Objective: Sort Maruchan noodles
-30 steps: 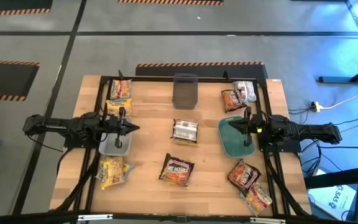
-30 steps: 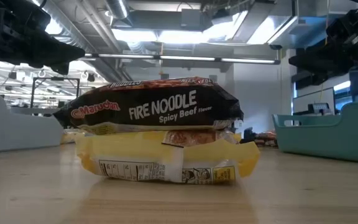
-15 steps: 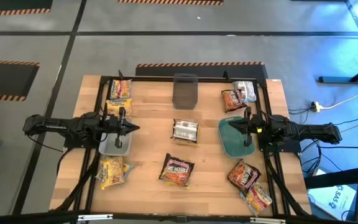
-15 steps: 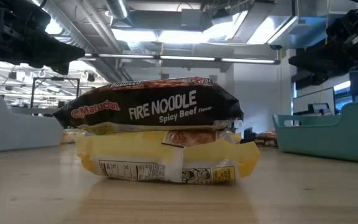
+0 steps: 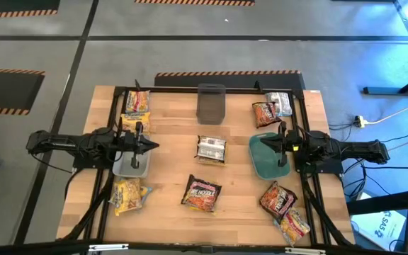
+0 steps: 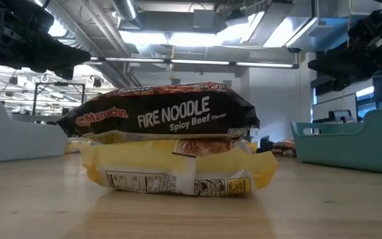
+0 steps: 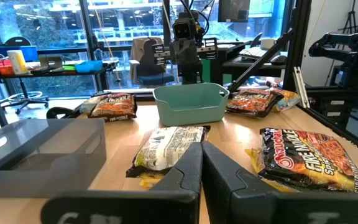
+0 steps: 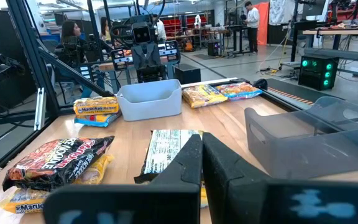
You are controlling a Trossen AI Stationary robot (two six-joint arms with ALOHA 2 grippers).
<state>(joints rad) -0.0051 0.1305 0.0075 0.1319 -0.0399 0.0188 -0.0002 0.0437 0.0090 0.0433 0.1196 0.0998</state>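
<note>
Hovering with fingers pressed together, the left gripper (image 5: 149, 146) hangs over the grey bin (image 5: 131, 164) at the table's left edge, and the right gripper (image 5: 269, 146), likewise pressed together, hangs over the green dish (image 5: 262, 165) at the right. Neither holds anything.

The likely trouble: a descent with the fingers not spread would only shove a glossy packet across the wood instead of gripping it. The red packet (image 5: 202, 194) lies on top of a yellow one (image 6: 178, 171), so a pinch there could lift both or drag the lower one.

Between the two grippers lies the silver packet (image 5: 211, 149), apart from both. The red packet sits nearer the front edge. More packets (image 5: 137, 103) lie near the corners, well apart from the fingers.
</note>
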